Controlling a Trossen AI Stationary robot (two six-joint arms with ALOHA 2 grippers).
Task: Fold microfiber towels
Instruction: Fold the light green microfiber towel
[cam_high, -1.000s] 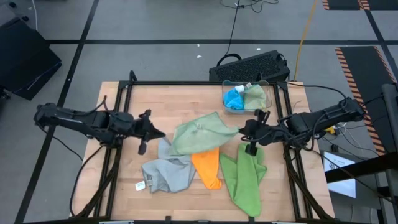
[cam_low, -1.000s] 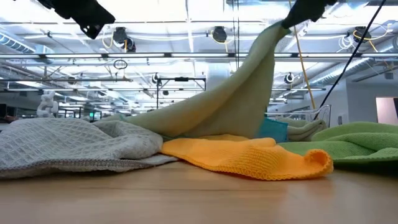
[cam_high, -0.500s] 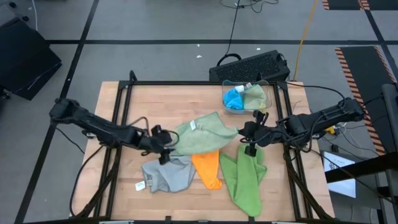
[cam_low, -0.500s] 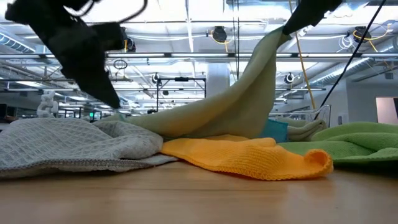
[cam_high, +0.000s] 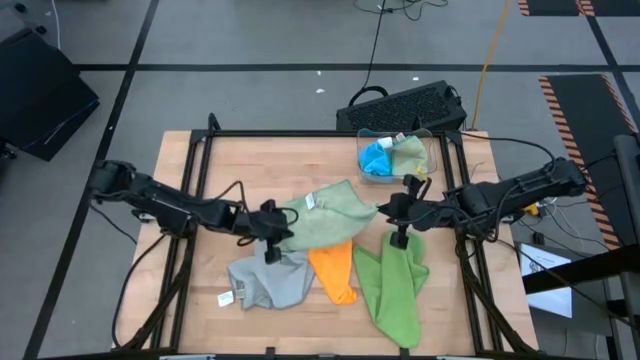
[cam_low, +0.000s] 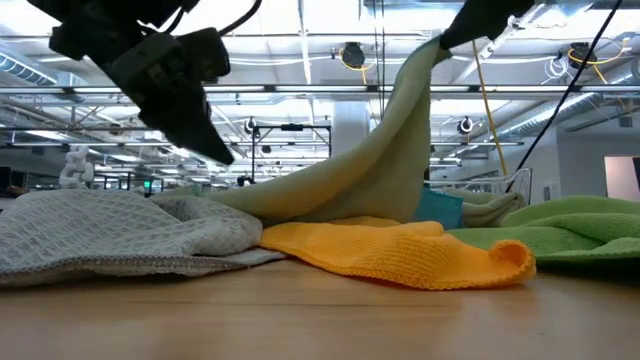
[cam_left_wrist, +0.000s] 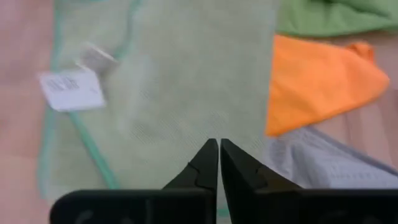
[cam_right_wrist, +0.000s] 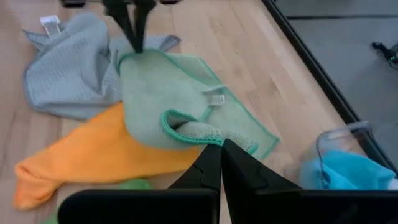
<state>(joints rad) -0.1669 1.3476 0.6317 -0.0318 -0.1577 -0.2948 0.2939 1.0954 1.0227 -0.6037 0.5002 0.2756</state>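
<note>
A sage green towel (cam_high: 325, 212) lies at the table's middle, partly over the orange towel (cam_high: 335, 270) and the grey towel (cam_high: 265, 280). My right gripper (cam_high: 384, 208) is shut on its right corner, raised well above the table (cam_low: 435, 45). From there the cloth slopes down to its left part, which rests on the other towels. My left gripper (cam_high: 282, 230) is shut, pointing down just above the towel's left corner (cam_right_wrist: 134, 57). In the left wrist view the green cloth (cam_left_wrist: 174, 93) with its white tag (cam_left_wrist: 71, 90) lies right past the shut fingertips (cam_left_wrist: 219, 149). My right gripper pinches the sage towel's right corner (cam_right_wrist: 198, 132) between its two fingers; the cloth is bunched there, so its layers cannot be told. The corner is lifted clear. The cloth runs in a fairly taut slope (cam_low: 370, 160) down to the table. My left gripper stands at the towel's left corner; I cannot tell whether it touches it.
A lime green towel (cam_high: 395, 285) lies at the near right, under my right gripper. A clear bin (cam_high: 428, 150) at the far right holds a bright blue towel (cam_high: 377, 158). A black frame rail (cam_high: 300, 133) borders the table. A bulky black case lies beyond the far edge.
My left gripper has gone toward the table's right and down, from open table left of the towels to the sage towel's left corner. My right gripper has drawn the raised corner a little toward the left, and the cloth's slope stands steeper.
</note>
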